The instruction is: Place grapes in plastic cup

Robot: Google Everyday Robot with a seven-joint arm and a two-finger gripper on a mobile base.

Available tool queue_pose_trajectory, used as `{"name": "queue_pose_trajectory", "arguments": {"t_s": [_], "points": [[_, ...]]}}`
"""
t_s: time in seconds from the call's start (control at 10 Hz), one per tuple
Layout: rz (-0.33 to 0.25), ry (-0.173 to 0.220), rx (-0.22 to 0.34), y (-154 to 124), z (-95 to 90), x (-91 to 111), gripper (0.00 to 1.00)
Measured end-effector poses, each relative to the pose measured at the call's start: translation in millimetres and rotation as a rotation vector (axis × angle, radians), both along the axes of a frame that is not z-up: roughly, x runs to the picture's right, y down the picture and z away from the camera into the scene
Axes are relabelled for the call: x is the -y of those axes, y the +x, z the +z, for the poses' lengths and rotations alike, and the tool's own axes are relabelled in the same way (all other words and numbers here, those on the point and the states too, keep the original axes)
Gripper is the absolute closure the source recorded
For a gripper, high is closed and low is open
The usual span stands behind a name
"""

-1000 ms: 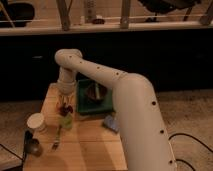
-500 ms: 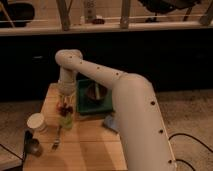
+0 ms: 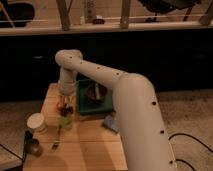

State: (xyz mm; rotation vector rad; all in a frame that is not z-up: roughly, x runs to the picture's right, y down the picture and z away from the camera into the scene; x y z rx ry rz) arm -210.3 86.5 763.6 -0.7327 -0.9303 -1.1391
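My gripper (image 3: 64,104) hangs straight down from the white arm over the left part of the wooden table (image 3: 90,145). It is opening to let go of the grapes (image 3: 62,106), a small dark red lump at its tip. The clear plastic cup (image 3: 65,121) stands upright right under the gripper, and the grapes sit just above its rim. The arm hides the far side of the cup's mouth.
A white lidded cup (image 3: 36,122) stands left of the plastic cup. A green tray (image 3: 84,108) holding a dark bowl (image 3: 95,91) lies to the right. A blue item (image 3: 111,123), a fork (image 3: 56,141) and a dark metal object (image 3: 32,146) lie nearer the front.
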Motion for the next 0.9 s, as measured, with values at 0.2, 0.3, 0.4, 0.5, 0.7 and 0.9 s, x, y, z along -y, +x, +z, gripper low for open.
{"name": "queue_pose_trajectory", "arguments": {"t_s": [0.2, 0.3, 0.4, 0.5, 0.7, 0.9], "points": [[0.005, 0.004, -0.006, 0.5, -1.7, -0.6, 0.24], [0.005, 0.003, -0.009, 1.3, -2.5, -1.6, 0.2], [0.007, 0.004, -0.012, 1.8, -3.2, -2.2, 0.2], [0.011, 0.005, -0.014, 2.5, -3.5, -2.6, 0.2], [0.019, 0.004, -0.02, 4.3, -3.6, -3.3, 0.2], [0.026, 0.004, -0.024, 7.1, -2.9, -2.2, 0.2]]}}
